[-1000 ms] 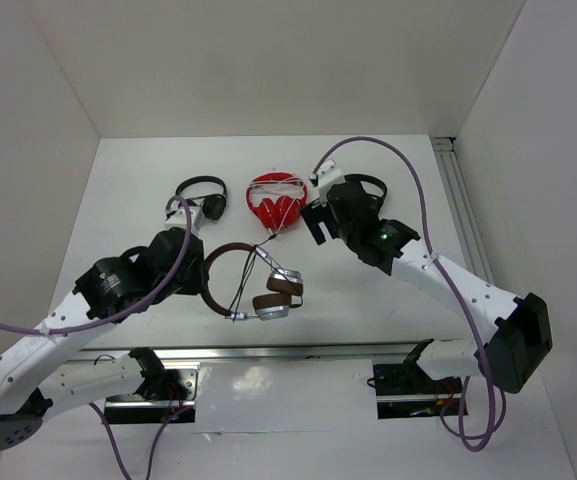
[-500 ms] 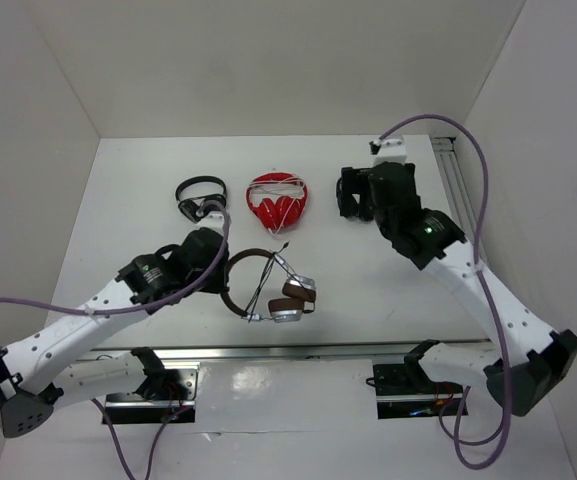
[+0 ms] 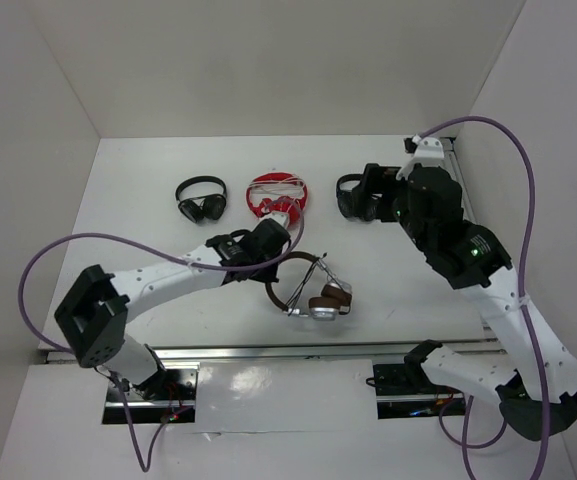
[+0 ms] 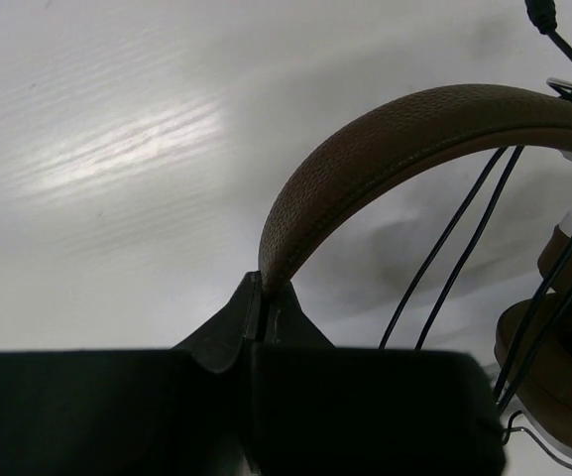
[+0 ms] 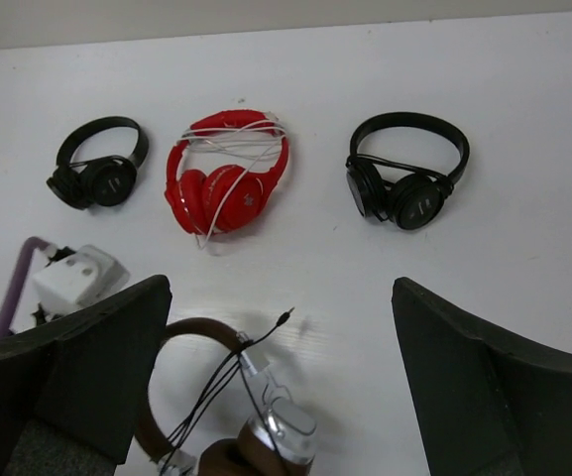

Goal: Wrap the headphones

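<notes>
The left end effector (image 4: 258,297) is pinching the brown headband (image 4: 404,139) of the headphones (image 3: 313,290), with its fingers closed on the band near the middle of the arc. The pair is sitting toward the front of the table (image 3: 138,180), between the two arms. I cannot tell whether the band is resting on the surface or being held just off it. The right end effector (image 5: 281,347) is hovering high with its fingers spread wide, gripping nothing and looking down over the row of headsets.

Several strands of the thin dark cable (image 4: 444,248) are crossing the gap inside the headband, so the wrap looks partly done. The jack plug (image 5: 287,313) is lying loose on the table just beyond the band, pointing toward the right-hand black headphones but apart from them.

The step in hand looks like anchoring the headphones while the free end is collected for another turn. Doing that well probably means the left end effector is keeping its pinch firm and the band steady, so the strands in place are not slackening or sliding off. The right end effector should be coming down on the cable a little behind the plug rather than on the plug tip, where a thin round part could squirt out of the fingers. It should be pulling only enough tension to lay the turn snugly, because a hard tug could drag the band out of the left pinch. It should also be staying clear of the red pair's white cord and of the black headphones (image 5: 409,183) farther along the row
</notes>
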